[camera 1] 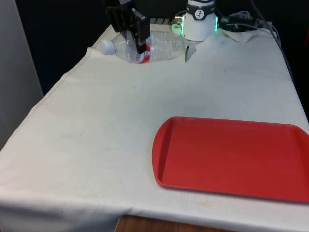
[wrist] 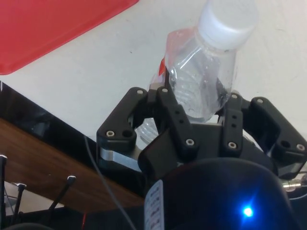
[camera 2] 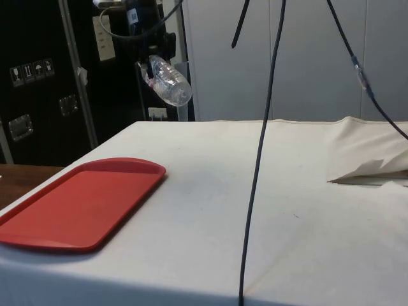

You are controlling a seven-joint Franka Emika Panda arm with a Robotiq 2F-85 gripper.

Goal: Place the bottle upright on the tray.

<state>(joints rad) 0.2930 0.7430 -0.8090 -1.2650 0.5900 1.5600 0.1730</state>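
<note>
Gripping one clear bottle (camera 1: 145,46) aloft, fingers closed: gripper (camera 1: 134,35); one red tray (camera 1: 231,157) on table.

tray (camera 1: 231,157): right edge cut off | bottle (camera 1: 145,47): middle hidden by gripper (camera 1: 137,41), label perhaps red

The red tray (camera 1: 231,157) lies bare, its whole flat bed open from above, bounded by a low raised rim. Between it and the gripper (camera 1: 137,41), at about 11 o'clock from the tray in the front view, the white cloth (camera 1: 96,125) is unobstructed. A black cable (camera 2: 258,153) hangs across the side view.
</note>
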